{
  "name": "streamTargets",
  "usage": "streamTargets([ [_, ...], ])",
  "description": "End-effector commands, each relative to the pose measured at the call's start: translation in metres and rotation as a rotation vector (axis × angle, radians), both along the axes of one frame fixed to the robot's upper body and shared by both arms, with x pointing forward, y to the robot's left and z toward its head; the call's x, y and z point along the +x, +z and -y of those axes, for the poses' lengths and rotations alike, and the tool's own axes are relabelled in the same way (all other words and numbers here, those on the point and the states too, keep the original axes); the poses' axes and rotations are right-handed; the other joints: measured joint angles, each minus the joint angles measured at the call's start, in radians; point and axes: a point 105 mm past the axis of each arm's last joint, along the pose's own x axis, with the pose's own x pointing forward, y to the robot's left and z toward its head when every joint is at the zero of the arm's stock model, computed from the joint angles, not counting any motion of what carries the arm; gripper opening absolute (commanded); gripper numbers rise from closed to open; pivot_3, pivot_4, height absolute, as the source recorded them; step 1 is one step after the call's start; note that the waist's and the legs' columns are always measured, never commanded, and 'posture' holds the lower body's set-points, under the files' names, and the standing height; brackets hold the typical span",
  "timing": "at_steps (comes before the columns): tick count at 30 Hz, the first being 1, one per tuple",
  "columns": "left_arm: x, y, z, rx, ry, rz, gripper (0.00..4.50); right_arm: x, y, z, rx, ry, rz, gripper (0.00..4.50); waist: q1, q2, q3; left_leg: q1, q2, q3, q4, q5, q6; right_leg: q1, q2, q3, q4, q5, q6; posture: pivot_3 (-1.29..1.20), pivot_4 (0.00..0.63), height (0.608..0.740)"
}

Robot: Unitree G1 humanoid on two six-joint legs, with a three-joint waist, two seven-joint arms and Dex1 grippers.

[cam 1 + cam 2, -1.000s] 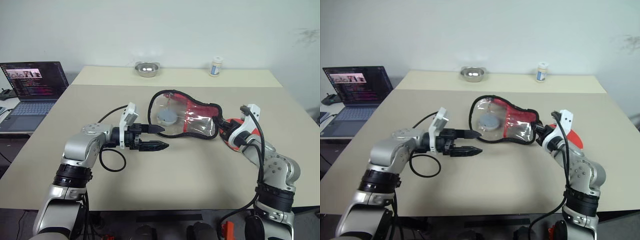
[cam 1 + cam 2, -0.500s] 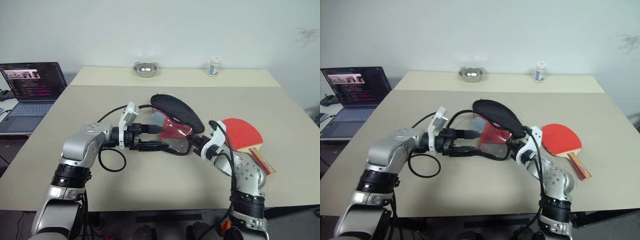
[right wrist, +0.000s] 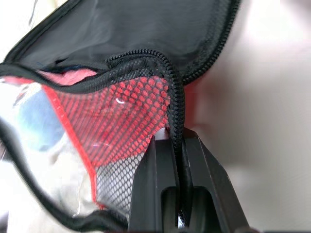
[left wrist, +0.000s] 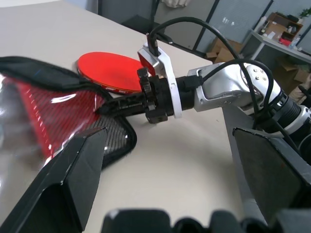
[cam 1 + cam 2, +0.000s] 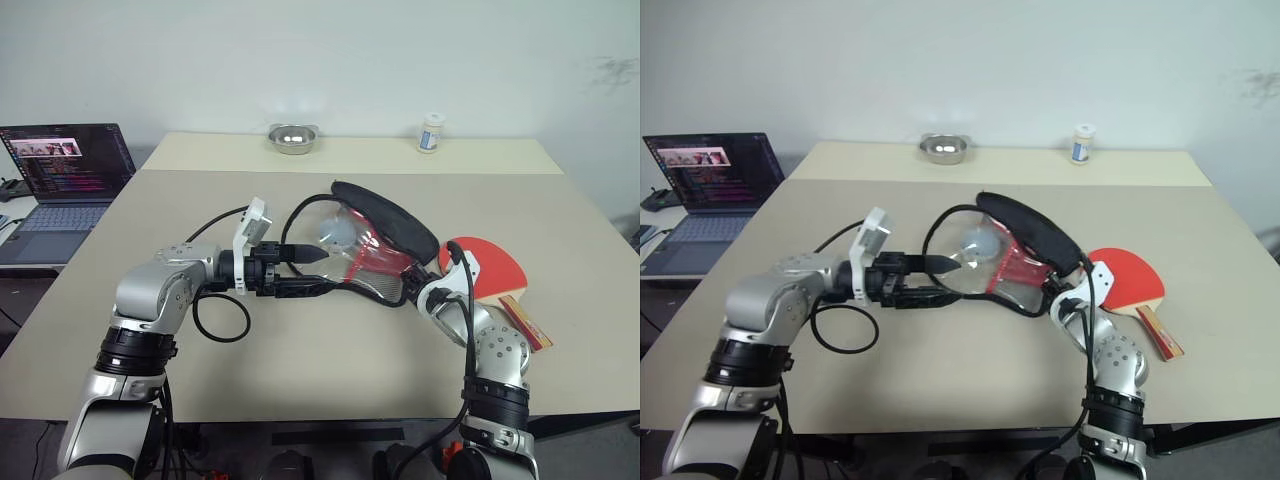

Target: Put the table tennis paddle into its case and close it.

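- The right gripper [image 3: 177,204] is clamped on the zipped edge of the case [image 5: 375,240], a soft red-and-black mesh zip pouch, lifted above the middle of the beige table [image 5: 300,370]
- The left gripper [image 5: 312,270], jaws spread and holding nothing, reaches at the case's gaping mouth
- The table tennis paddle [image 5: 490,268], round red rubber face with light-wood handle, lies outside the case near the table's right edge: insertion and zipping both remain
- No legible writing on the case

place: office or lab | evidence: open laptop [image 5: 65,175] on side desk; cabinets [image 4: 233,19], cardboard boxes [image 4: 279,24]
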Motion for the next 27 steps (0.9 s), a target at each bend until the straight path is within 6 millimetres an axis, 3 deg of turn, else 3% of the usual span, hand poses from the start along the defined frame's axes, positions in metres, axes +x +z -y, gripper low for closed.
streamTargets([
  [1, 0.000, 0.017, 0.003, -0.024, -0.018, 0.056, 4.50, 0.003, 0.019, -0.042, 0.170, -0.002, 0.002, 0.03, 0.000, 0.000, 0.000, 0.000, 0.000, 0.000, 0.000, 0.000, 0.000, 0.000, 0.000, 0.000, 0.000, 0.000, 0.000, 0.00, 0.150, 0.740],
  [7, 0.001, 0.018, 0.004, -0.024, -0.023, 0.059, 4.50, -0.006, 0.023, -0.086, 0.250, 0.145, -0.014, 0.03, -0.002, 0.000, 0.000, 0.000, 0.001, 0.000, 0.000, 0.000, 0.000, 0.000, 0.000, 0.000, 0.000, 0.000, 0.000, 0.00, 0.150, 0.740],
  [11, 0.002, 0.019, 0.004, -0.021, -0.020, 0.064, 4.50, -0.013, 0.045, -0.112, 0.294, 0.306, 0.072, 0.96, -0.007, 0.000, 0.000, 0.000, 0.001, 0.000, 0.000, 0.000, 0.000, 0.000, 0.000, 0.000, 0.000, 0.000, 0.000, 0.00, 0.150, 0.740],
  [18, 0.004, 0.018, 0.004, -0.021, -0.015, 0.067, 4.50, -0.029, 0.067, -0.144, 0.235, 0.570, 0.184, 3.43, -0.005, 0.000, 0.000, 0.000, 0.001, 0.000, -0.001, 0.000, 0.000, 0.000, 0.000, 0.000, -0.001, 0.000, 0.000, 0.00, 0.150, 0.740],
  [21, 0.004, 0.018, 0.006, -0.022, -0.018, 0.068, 4.50, -0.032, 0.066, -0.146, 0.156, 0.628, 0.199, 4.48, -0.005, 0.000, 0.000, 0.000, 0.001, 0.000, -0.001, 0.000, 0.000, 0.000, 0.000, 0.000, 0.000, 0.000, 0.000, 0.00, 0.150, 0.740],
  [27, 0.006, 0.015, 0.005, -0.016, -0.019, 0.070, 4.50, -0.060, 0.062, -0.133, -0.207, 0.896, 0.343, 4.48, 0.001, 0.000, 0.000, -0.001, 0.001, 0.000, -0.001, 0.000, 0.000, -0.001, 0.000, 0.000, -0.001, 0.000, 0.000, 0.00, 0.150, 0.740],
])
